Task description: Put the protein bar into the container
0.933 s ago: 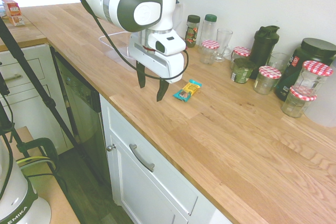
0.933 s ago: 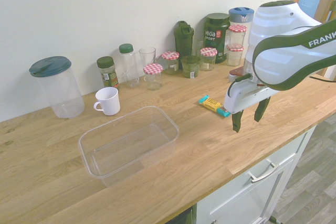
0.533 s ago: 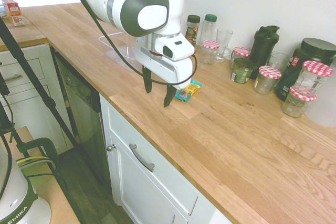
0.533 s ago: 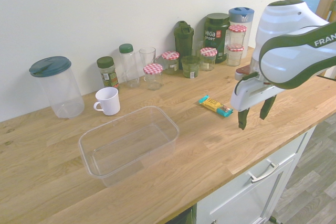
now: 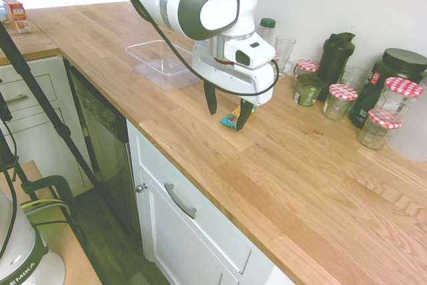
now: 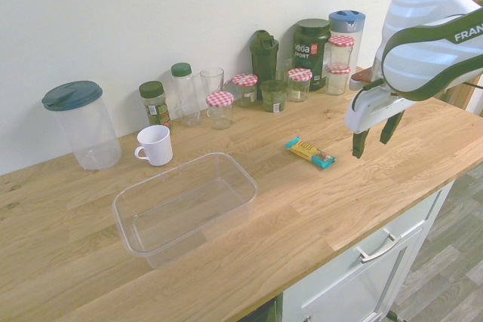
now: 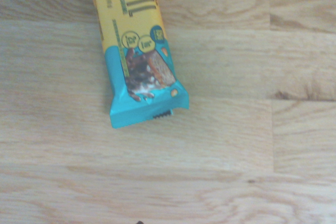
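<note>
Just yellow protein bar [image 7: 137, 51], teal end, flat on countertop [image 7: 252, 145]

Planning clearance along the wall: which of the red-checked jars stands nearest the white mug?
The red-checked jar in front of the empty drinking glass, the leftmost of them in the second exterior view. The others stand further from the white mug.
</note>
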Controlling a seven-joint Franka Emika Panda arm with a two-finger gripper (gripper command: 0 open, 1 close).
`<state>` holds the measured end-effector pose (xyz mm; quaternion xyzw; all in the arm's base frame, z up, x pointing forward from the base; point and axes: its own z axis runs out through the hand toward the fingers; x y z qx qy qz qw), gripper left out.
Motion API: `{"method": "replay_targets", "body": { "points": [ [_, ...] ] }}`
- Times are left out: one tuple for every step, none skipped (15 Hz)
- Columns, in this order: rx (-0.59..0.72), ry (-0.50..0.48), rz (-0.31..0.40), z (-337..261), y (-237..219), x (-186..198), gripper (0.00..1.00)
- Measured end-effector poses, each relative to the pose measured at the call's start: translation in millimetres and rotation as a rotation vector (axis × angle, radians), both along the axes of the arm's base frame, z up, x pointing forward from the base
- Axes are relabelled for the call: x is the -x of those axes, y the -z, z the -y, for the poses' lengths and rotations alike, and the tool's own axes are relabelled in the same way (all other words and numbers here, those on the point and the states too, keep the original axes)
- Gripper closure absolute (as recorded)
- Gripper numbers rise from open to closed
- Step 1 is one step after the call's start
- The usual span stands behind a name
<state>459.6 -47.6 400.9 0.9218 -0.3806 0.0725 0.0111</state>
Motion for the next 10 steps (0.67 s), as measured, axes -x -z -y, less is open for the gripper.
{"method": "replay_targets", "body": {
  "points": [
    [0.015, -0.011, 0.002, -5.1, 3.9, -9.2, 0.0],
    [0.025, -0.016, -0.002, -9.9, 8.3, -19.8, 0.0],
    [0.03, -0.021, -0.008, -16.8, 12.9, -29.5, 0.0],
    [0.034, -0.028, -0.016, -23.6, 18.5, -38.2, 0.0],
    [0.038, -0.035, -0.021, -31.2, 23.5, -44.3, 0.0],
    [0.038, -0.04, -0.025, -37.6, 27.7, -48.2, 0.0],
    [0.037, -0.046, -0.027, -42.3, 29.7, -51.2, 0.0],
    [0.038, -0.048, -0.028, -45.3, 30.9, -53.3, 0.0],
    [0.04, -0.049, -0.028, -44.6, 31.6, -55.4, 0.0],
    [0.044, -0.051, -0.03, -44.2, 33.1, -57.3, 0.0]
  ]
}}
